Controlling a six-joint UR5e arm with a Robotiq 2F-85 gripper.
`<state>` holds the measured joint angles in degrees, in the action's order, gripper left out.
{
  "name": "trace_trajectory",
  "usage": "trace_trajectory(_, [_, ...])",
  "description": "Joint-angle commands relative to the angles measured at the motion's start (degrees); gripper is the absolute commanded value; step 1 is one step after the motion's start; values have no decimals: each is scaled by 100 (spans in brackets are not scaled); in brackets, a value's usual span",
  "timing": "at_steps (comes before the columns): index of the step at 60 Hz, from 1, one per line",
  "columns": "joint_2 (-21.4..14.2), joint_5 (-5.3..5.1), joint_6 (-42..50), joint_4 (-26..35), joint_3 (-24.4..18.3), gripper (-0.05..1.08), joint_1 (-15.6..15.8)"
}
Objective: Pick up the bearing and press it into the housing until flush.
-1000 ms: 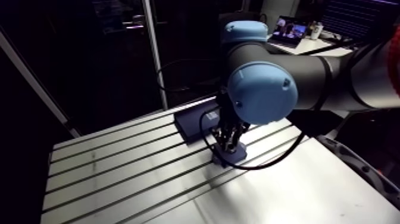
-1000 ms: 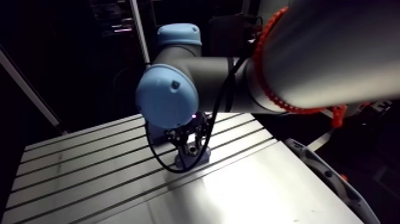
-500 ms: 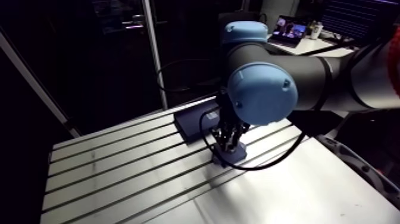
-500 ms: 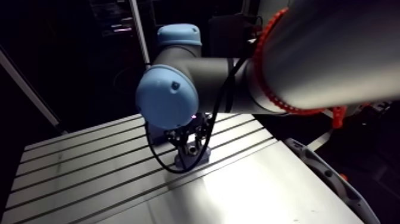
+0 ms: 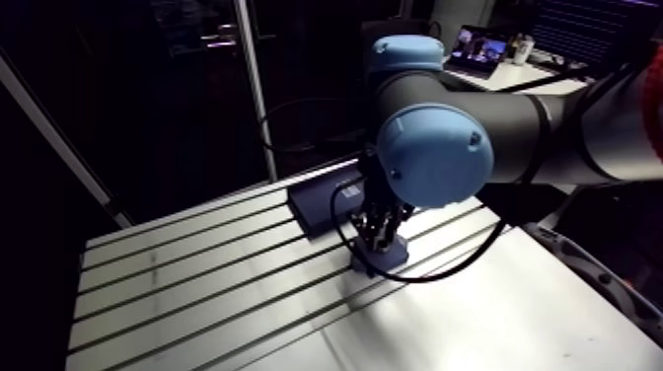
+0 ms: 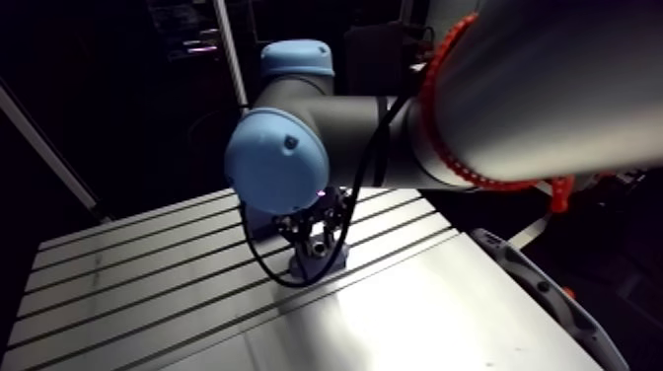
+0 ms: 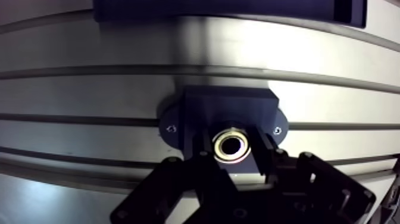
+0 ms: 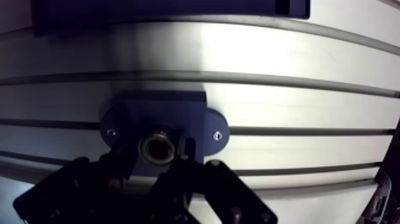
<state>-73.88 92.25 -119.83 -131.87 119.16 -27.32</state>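
Gripping the bearing (image 7: 232,146), the gripper (image 7: 233,159) stands low over the housing (image 7: 229,104), near the middle of the slotted table (image 7: 119,83). In the wrist view both fingers (image 7: 262,156) are only narrowly apart, one on each side of the bearing. The pads look pressed against its outer rim, with no clear gap on either side. The bearing is a small metal ring, shiny with a dark bore, and it faces up at the camera. It sits in the housing's raised centre block, on the part of the block nearest the gripper. Whether it is flush with the top cannot be told, because the fingers hide its sides.

The housing is dark blue, with a rounded flange (image 7: 171,128) sticking out on each side. Each flange carries one small screw. It lies flat across the table slots. Ahead of the gripper, past one slot and apart from the housing, lies a long flat dark blue block (image 7: 226,9). It is cut off by the view's edge.

The arm view shows the wrist coming straight down onto the housing, with the gripper small and dark there. The flat block lies just behind it, toward the table's far edge.
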Motion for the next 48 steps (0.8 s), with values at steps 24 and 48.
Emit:
trace_trajectory(24, [10,6,-1,-2,7,59,-2])
trace_trajectory(48, [-217,-29,-1,64,-76,0,25])
